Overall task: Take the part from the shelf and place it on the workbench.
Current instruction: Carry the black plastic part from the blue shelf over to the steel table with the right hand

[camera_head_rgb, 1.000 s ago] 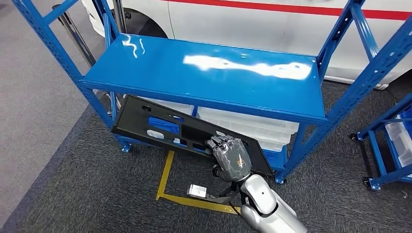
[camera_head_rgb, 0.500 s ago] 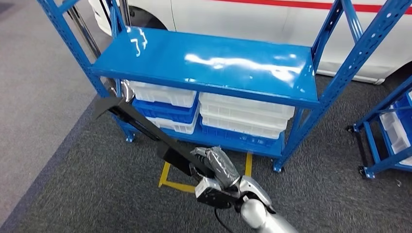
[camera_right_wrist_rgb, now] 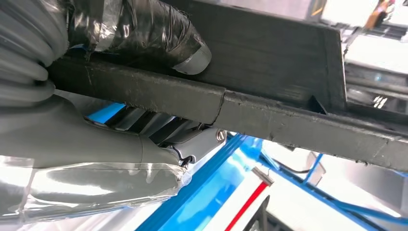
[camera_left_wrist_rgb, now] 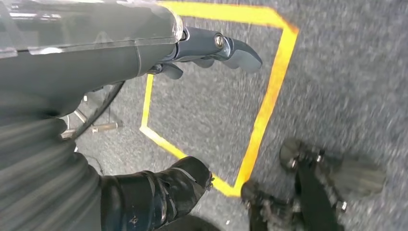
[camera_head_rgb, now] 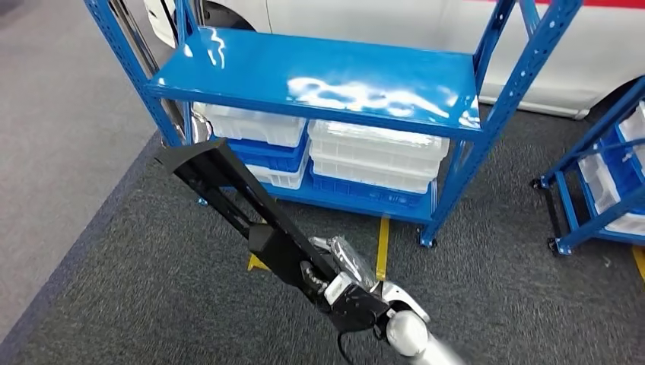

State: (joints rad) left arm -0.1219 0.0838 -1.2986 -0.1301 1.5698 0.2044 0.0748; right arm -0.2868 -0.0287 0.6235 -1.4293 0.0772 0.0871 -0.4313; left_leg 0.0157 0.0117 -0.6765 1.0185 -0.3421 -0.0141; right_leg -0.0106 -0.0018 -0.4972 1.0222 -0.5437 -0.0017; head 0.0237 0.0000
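Gripping the black part (camera_head_rgb: 228, 194) edge-on — right hand (camera_head_rgb: 338, 262) fingers (camera_right_wrist_rgb: 159, 36) wrapped across it.

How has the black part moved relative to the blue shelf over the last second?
The black part, gripped by the right robot hand, has swung from flat against the blue shelf front to edge-on, clear of it.

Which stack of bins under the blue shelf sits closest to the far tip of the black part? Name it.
The left stack: white bins with a blue one between. The black part, held by the right hand, ends just beside it; the right stack lies farther along.
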